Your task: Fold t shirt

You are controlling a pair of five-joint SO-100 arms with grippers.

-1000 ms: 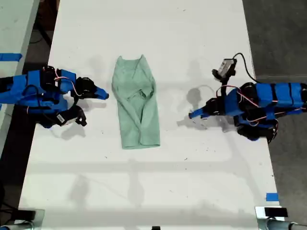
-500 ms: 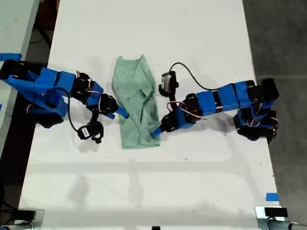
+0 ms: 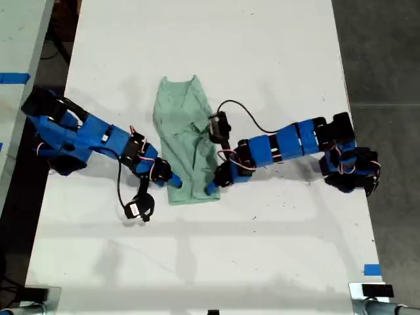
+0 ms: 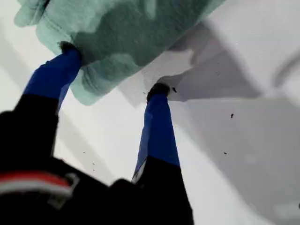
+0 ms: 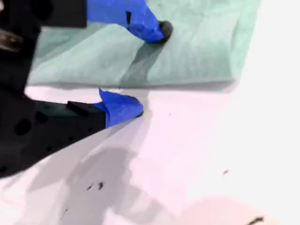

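The pale mint-green t shirt (image 3: 187, 141) lies folded into a long narrow strip in the middle of the white table. My first gripper (image 3: 211, 188) reaches in from the exterior view's right to the strip's lower right corner. It is open, with one fingertip (image 4: 68, 47) pressing on the cloth (image 4: 140, 28) and the other on the bare table. My second gripper (image 3: 172, 180) comes from the exterior view's left to the strip's lower left edge. It is also open (image 5: 150, 69), one finger over the cloth (image 5: 201, 42) and one on the table beside the edge.
The white table (image 3: 262, 52) runs well beyond the shirt on all sides. Grey floor lies past its edge at the exterior view's right. A blue tape mark (image 3: 372, 270) sits near the lower right corner of the exterior view. A black cable (image 3: 239, 108) loops above the first arm.
Both arms swung in from the table's sides and stretched to the shirt's lower corners, then settled lower onto its edges. The shirt has kept its place and shape.
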